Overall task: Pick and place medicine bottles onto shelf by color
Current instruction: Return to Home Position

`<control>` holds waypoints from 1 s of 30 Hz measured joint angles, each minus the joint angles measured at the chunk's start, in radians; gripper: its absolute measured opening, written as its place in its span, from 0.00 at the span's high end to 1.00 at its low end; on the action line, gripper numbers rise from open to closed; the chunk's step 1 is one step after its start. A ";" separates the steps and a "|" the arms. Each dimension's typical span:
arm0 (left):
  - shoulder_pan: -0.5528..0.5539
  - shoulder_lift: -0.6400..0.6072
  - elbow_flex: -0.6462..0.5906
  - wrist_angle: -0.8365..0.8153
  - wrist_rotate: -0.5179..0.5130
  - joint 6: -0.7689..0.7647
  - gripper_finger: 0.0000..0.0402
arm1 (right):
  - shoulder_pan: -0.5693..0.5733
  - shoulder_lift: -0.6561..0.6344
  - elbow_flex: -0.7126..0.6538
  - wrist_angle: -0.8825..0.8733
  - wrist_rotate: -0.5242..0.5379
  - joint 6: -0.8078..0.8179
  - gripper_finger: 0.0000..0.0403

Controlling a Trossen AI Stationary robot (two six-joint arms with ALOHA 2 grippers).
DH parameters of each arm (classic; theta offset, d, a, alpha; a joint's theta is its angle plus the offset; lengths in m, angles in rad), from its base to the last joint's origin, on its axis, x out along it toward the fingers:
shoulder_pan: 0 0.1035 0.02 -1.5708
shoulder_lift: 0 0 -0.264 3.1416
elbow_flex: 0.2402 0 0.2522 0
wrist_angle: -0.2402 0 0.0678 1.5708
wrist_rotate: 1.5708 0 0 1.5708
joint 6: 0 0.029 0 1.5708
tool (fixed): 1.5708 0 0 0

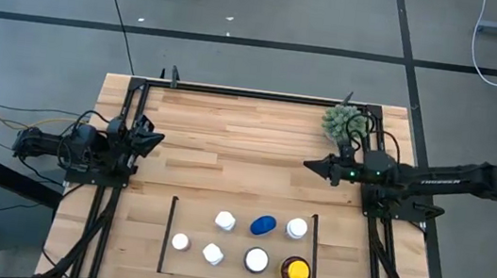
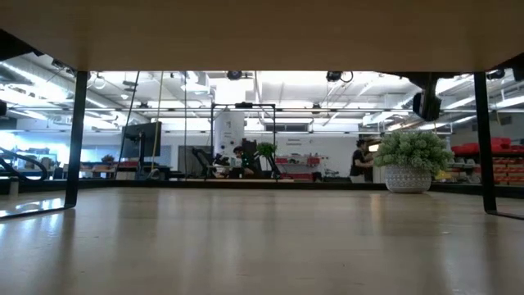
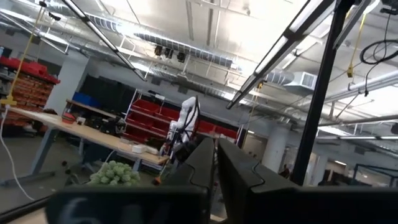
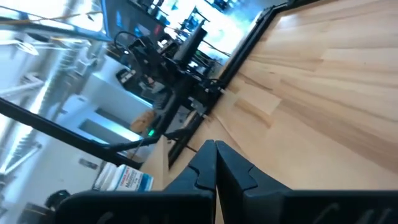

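Observation:
Several medicine bottles stand upright on the shelf (image 1: 238,240), a light wood bay between two thin black bars at the table's near edge. Most are white-capped (image 1: 225,220). One is blue (image 1: 264,224), and a larger amber one has a yellow cap (image 1: 295,272). My left gripper (image 1: 156,137) (image 3: 216,155) is shut at the table's left side, holding nothing and tilted upward. My right gripper (image 1: 307,166) (image 4: 216,152) is shut and empty. It points level toward the table's left, above the bare wood on the far side of the shelf's right end.
A spiky green plant (image 1: 341,122) (image 2: 413,160) in a pot stands at the far right, just beyond my right arm. Black frame rails (image 1: 120,180) run along the table's left and right sides. Bare wood (image 1: 238,147) lies between the two grippers.

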 joint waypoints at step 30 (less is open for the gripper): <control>0.000 0.000 0.000 0.000 0.000 0.005 0.94 | 0.000 -0.114 -0.181 0.142 -0.053 -0.063 0.99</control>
